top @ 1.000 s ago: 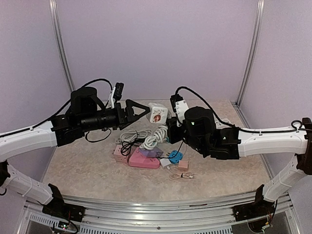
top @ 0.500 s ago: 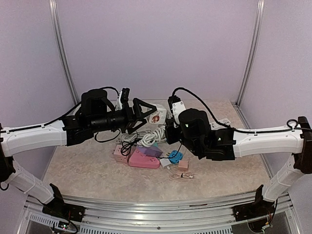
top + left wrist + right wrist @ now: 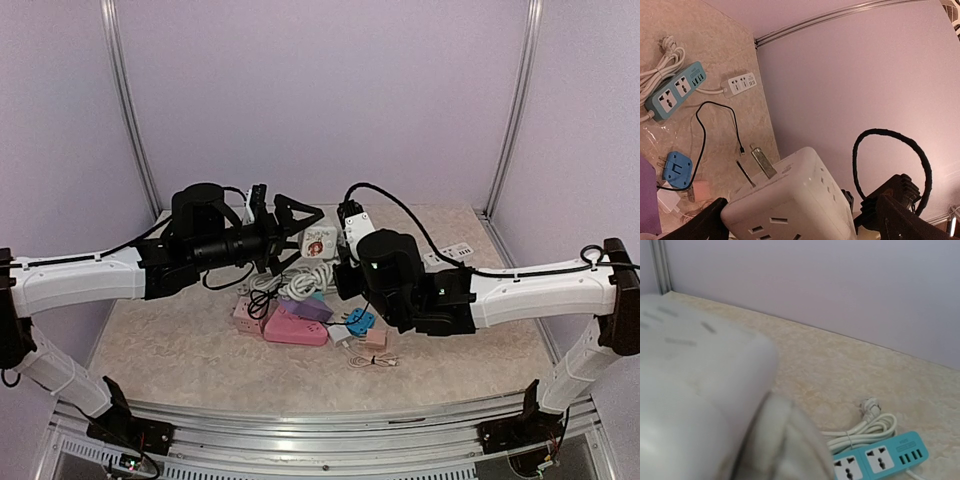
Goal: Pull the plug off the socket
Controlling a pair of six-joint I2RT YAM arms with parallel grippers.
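- Left gripper [image 3: 305, 232]: jaws spread wide and holding nothing. They straddled the white cube socket [image 3: 790, 200], a dark finger on either side of it and neither seen to touch.
- The cube socket hung clear of the tabletop [image 3: 180, 340], between the two facing arms and above a heap of pink power strips [image 3: 295, 328]. It lay straight ahead of the left jaws, in their gap.
- Two metal prongs [image 3: 762, 161] showed past the cube's far edge; what they belonged to could not be told.
- The plug [image 3: 782, 440], judged to be the rounded white body pressed against the cube, sat on the cube's right-arm side. Any pull would likely run along the line between the arms.
- Right gripper [image 3: 340, 262]: jaws clenched and carrying the cube socket. Whether they pinched the cube or the plug could not be told.
- No bin or tray was in view. A blue power strip [image 3: 676, 92] lay on the tabletop with its outlets unfilled.
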